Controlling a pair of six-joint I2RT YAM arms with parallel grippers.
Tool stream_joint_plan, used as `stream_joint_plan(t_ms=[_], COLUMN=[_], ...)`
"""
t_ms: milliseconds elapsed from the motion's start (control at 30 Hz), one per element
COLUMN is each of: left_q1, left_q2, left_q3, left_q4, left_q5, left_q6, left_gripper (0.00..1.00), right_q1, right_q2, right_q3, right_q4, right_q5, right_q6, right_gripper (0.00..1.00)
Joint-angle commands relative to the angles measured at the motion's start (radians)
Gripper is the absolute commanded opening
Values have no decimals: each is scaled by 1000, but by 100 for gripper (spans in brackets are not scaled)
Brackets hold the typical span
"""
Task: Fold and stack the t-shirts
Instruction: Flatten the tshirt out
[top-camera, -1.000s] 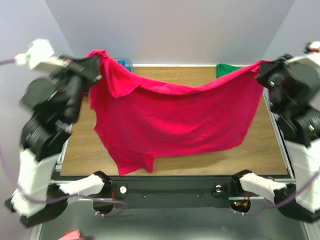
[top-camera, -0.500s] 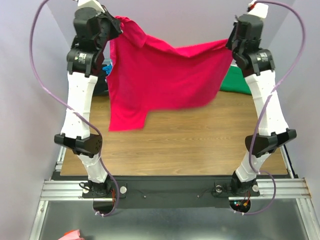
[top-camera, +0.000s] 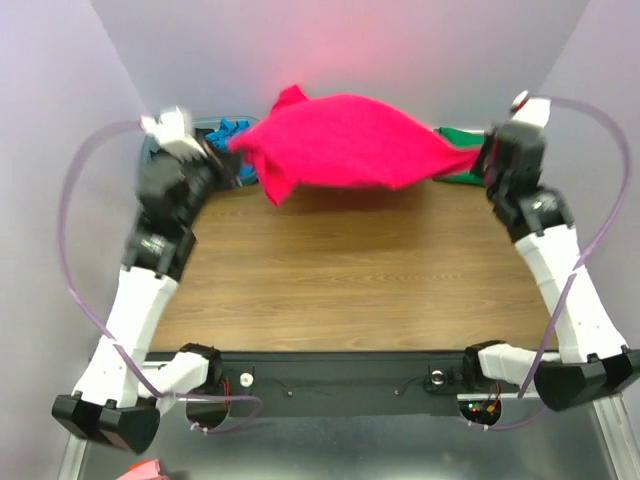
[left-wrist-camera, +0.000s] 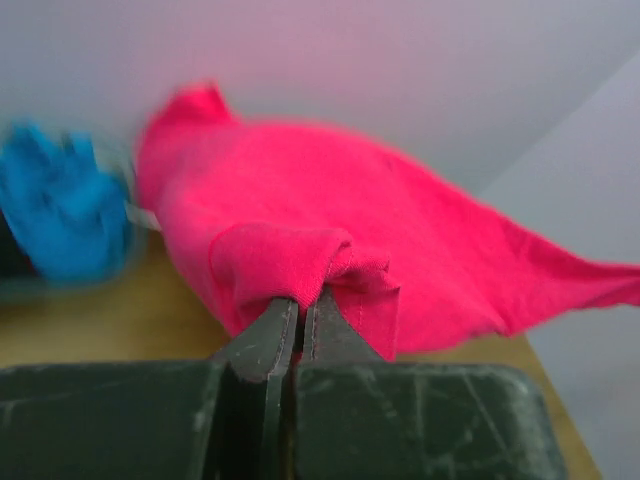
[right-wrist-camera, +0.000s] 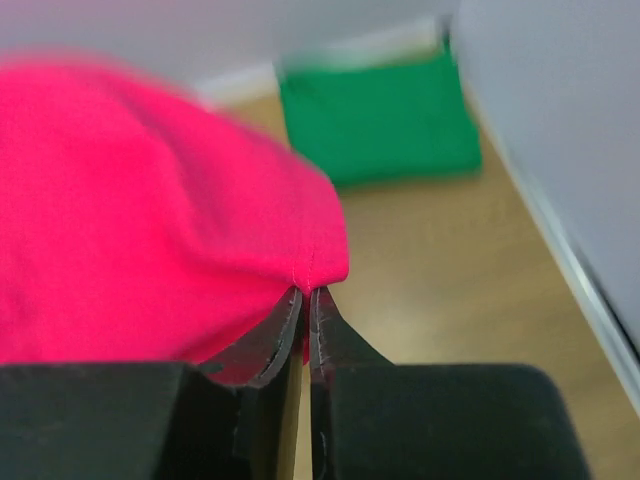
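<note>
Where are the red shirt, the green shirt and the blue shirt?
red shirt (top-camera: 345, 140), top view: middle of cloth
green shirt (right-wrist-camera: 380, 125), right wrist view: its middle
blue shirt (left-wrist-camera: 60, 205), left wrist view: its middle

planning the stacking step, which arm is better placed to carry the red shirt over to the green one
Right, probably. The right hand, shut on the red shirt, sits beside the green shirt at the far right corner; the left hand grips the opposite end, far from it.
</note>
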Motion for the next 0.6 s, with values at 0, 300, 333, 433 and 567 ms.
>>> stream_joint_plan(t_ms=[0,300,333,433,567], left_q1=[-28,-48,-48,-48,-48], left_q2=[-87,-243,-259,-314,-308], left_q3=[-467,-727,-706,-660,-610], left_q4=[83,-255,-282,-311,-345], left_q5=[59,-160,-179,-206,-272], left_q6=[-206,-400,-414,-426,-415], left_gripper=[0,99,98,98,98], right_q1=[-4,-6,-6,-6,-6], right_q2=[-116,-275,-273,-267,-229], right_q3=[-348,-769,-768,-756,-705], right_q4=[11,-149,-157,-158,-146], right_q5=[0,-100,-100,-83,-118], right_q6=[153,446,443,443,398], right_gripper=[11,95,98,100,100])
